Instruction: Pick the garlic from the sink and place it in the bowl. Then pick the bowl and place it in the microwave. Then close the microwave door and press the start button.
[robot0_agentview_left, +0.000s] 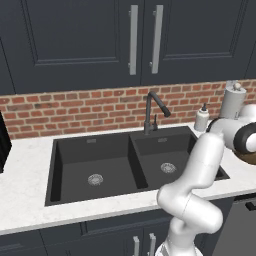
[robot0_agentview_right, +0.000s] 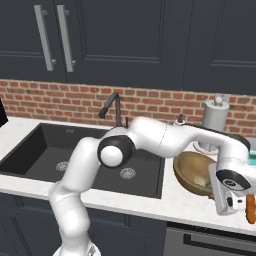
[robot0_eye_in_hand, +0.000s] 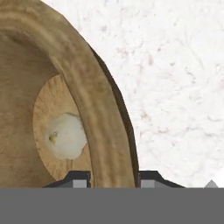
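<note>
Now hand (robot0_eye_in_hand: 113, 177) had clamped the bowl (robot0_eye_in_hand: 94, 109) rim, one finger inside, one outside; garlic (robot0_eye_in_hand: 66, 136) sat in bowl near the middle. Lift level & slow so garlic doesn't roll out.

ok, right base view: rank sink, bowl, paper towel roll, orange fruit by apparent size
1. sink
2. bowl, partly hidden by the arm
3. paper towel roll, farther back, so its rank against the bowl is unsure
4. orange fruit, cut off at the frame edge
</note>
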